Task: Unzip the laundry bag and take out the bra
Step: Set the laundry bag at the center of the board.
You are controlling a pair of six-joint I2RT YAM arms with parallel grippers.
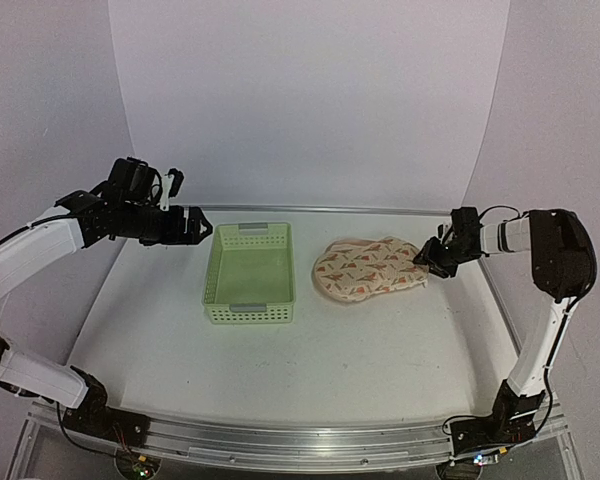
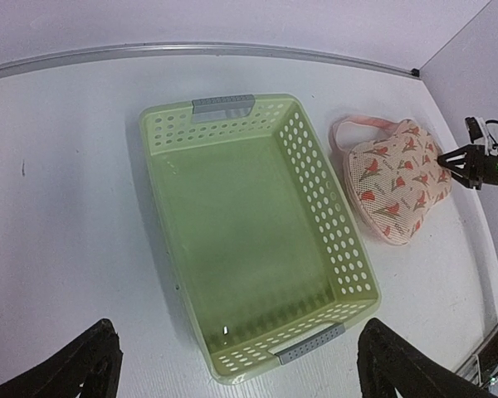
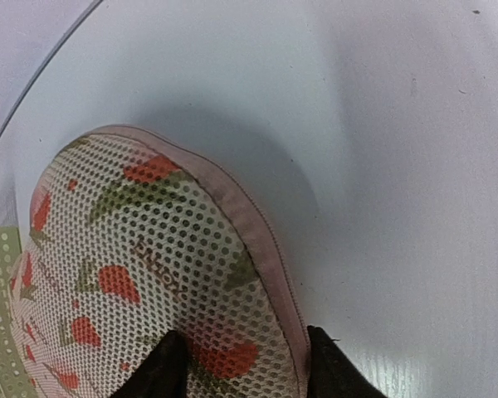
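Observation:
The laundry bag is a cream mesh pouch with red and green motifs and pink edging. It lies closed on the table right of the basket, and also shows in the left wrist view and the right wrist view. The bra is hidden. My right gripper is at the bag's right end with its jaws partly open and straddling the pink rim: one finger over the mesh, the other just outside the rim. My left gripper is open and empty, held high left of the basket.
A light green lattice basket stands empty at mid-table, left of the bag, and it fills the left wrist view. White walls enclose the table at back and sides. A metal rail runs along the near edge.

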